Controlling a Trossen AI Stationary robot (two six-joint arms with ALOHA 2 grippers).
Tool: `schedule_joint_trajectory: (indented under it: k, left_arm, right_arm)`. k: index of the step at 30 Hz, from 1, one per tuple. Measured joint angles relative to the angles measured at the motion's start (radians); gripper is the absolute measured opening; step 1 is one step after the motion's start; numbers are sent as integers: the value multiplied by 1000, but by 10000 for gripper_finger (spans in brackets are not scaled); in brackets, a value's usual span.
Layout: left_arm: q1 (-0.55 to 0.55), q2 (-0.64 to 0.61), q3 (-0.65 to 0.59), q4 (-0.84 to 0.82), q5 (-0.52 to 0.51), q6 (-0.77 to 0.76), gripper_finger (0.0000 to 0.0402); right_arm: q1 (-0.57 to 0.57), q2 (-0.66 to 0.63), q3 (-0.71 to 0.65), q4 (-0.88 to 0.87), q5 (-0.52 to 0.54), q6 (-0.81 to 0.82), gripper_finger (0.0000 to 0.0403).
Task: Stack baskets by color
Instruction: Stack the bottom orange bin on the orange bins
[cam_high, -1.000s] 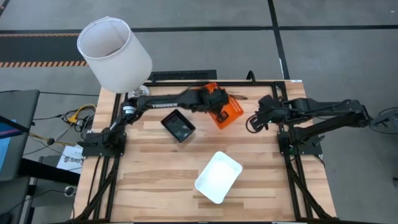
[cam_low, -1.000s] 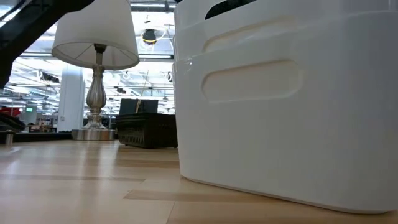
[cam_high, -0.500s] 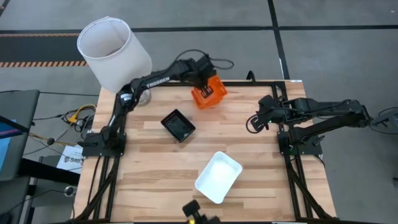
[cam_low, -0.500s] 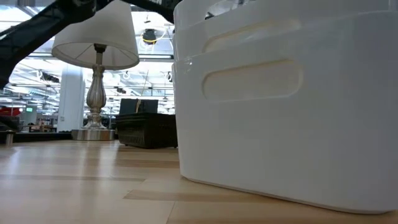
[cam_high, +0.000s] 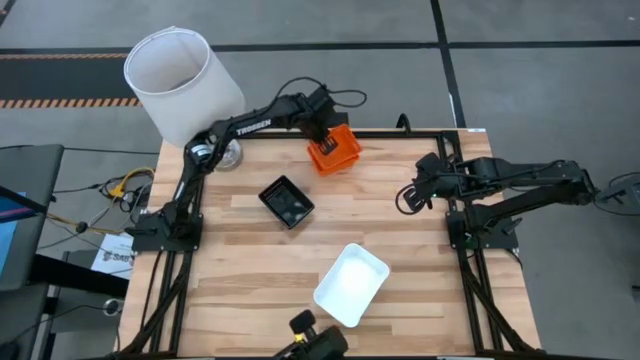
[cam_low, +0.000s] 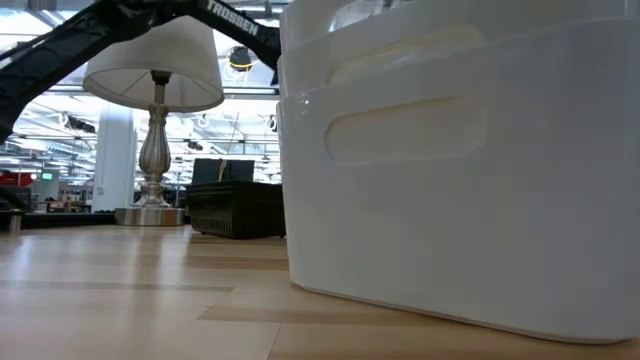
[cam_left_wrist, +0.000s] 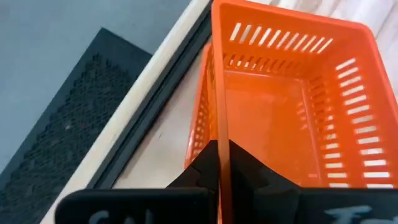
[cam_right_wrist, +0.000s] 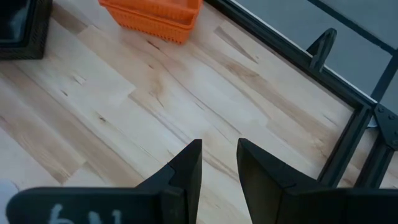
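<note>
My left gripper (cam_left_wrist: 219, 146) is at the table's far edge, shut on an orange basket (cam_high: 336, 150). Beside the held wall the left wrist view shows a second orange wall (cam_left_wrist: 199, 124), a basket underneath; the right wrist view shows the orange baskets (cam_right_wrist: 152, 12) as two layers on the wood. A black basket (cam_high: 287, 202) rests on its base mid-table. A white basket (cam_high: 351, 284) rests nearer the front. My right gripper (cam_right_wrist: 219, 152) hangs open over bare wood at the right, nothing between its fingers. My left gripper pinches one upright side wall (cam_left_wrist: 219, 121) of the orange basket, one finger inside the basket and one outside. The fingers come slanting down from above. The basket sits open side up over the lower orange basket; whether it rests in it I cannot tell.
A lamp with a large white shade (cam_high: 183, 85) stands at the far left corner. A dark metal frame (cam_right_wrist: 348, 143) runs along the table's far and right edges. A dark object (cam_high: 315, 340) shows at the near edge. Bare wood lies between the baskets.
My left gripper has swung from the middle right of the table toward the far edge, carrying the orange basket. The basket has turned about on the way and now lies at the far edge. The dark object has appeared at the near edge.
</note>
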Motion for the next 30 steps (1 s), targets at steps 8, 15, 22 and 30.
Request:
schedule_joint_trajectory:
  k: [8,15,22,30]
  left_arm:
    - [-2,0,-93,108,-17,-11,0]
    - [9,0,-100,111,-48,-40,11]
    - [7,0,-98,75,-40,-33,114]
    - [8,0,61,-63,0,-92,235]
  right_arm:
    - [0,0,0,0,0,0,124]
    - [0,0,0,0,-3,0,124]
    - [0,0,0,1,-3,0,124]
    - [0,0,0,13,-3,0,124]
